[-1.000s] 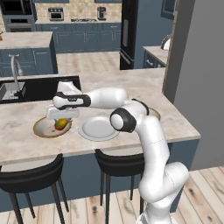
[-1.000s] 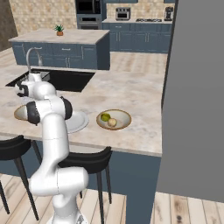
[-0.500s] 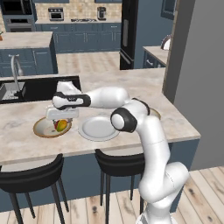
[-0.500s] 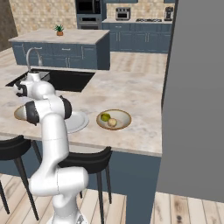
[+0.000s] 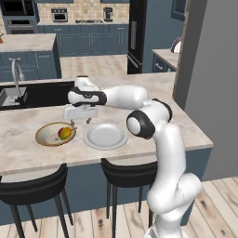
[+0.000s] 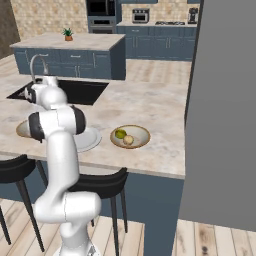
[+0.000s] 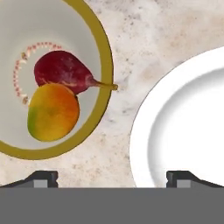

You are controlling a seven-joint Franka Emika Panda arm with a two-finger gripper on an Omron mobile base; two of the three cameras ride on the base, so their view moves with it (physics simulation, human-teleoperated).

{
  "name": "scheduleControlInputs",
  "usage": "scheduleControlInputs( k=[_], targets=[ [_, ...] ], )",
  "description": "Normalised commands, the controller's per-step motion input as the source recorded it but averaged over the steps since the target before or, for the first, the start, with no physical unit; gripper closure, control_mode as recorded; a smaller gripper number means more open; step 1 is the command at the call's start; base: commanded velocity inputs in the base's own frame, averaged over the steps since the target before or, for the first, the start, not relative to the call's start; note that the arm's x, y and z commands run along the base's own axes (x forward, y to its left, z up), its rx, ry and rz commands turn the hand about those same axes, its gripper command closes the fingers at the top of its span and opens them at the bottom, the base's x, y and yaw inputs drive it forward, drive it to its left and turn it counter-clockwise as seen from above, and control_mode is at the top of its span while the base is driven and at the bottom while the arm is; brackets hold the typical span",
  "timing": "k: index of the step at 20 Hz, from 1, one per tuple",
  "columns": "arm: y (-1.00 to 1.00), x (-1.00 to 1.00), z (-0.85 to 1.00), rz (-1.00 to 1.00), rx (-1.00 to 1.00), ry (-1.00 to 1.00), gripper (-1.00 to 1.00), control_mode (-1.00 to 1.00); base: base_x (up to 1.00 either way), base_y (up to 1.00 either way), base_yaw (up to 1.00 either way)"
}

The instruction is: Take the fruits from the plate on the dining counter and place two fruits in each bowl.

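Two fruits lie touching in the left bowl — a dark red fruit with its stem over the rim, and an orange-yellow fruit just beside it. To their right the tool hangs above the bench, over the strip between that bowl and the plate; its fingertips stand wide apart with nothing between them. The plate sits next, white and bare, just beside the bowl without touching it. Farther right, past the arm, the second bowl holds a yellow-green fruit and a pinkish peach fruit, side by side — close enough that I cannot tell whether they touch.
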Motion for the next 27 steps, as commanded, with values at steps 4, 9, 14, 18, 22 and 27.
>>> scheduleControlInputs(
  k=[4, 9, 14, 18, 22, 27],
  targets=[
    [-1.0, -0.36, 0.0, 0.0, 0.0, -0.09, -1.0, -1.0, 0.0, 0.0, 0.0],
    [-1.0, -0.37, 0.0, 0.0, 0.0, -0.06, -1.0, -1.0, 0.0, 0.0, 0.0],
    [-0.95, -0.24, 0.19, 0.0, 0.0, -0.11, -1.0, -1.0, 0.0, 0.0, 0.0],
    [-0.67, -0.4, 0.6, -0.03, 0.0, -0.02, -1.0, -1.0, 0.0, 0.0, 0.0],
    [-0.57, -0.78, 0.84, -0.09, 0.0, 0.0, -1.0, -1.0, 0.0, 0.0, 0.0],
    [-0.67, -0.97, 0.81, -0.18, 0.0, 0.0, -1.0, -1.0, 0.0, 0.0, 0.0]
  ],
)
